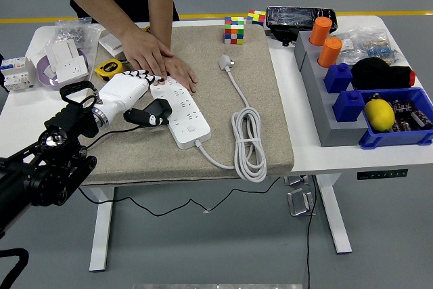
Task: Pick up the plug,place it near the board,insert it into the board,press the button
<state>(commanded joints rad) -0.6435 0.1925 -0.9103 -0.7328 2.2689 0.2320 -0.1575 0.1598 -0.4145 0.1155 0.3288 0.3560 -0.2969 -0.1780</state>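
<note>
In the head view, the left hand (pixel 128 93) has opened and let go of a black plug (pixel 154 111) against the left long side of the white power strip (pixel 181 109), which lies on the beige mat (pixel 264 93) toward the counter's (pixel 20 113) left end. A person's hand (pixel 152 59) pins the strip's far end. To seat it well, I judge the plug should be squared over 1 socket and pushed straight down.

The power strip (pixel 181 109) and its coiled cable (pixel 248 141) look like smooth white plastic with a slight sheen, sitting on a rough, matt beige fabric mat (pixel 260 103). The robot's left hand (pixel 127 97) has a glossy white plastic shell with black fingers, and the arm behind it is matt black. The white table (pixel 318 155) looks smooth.
</note>
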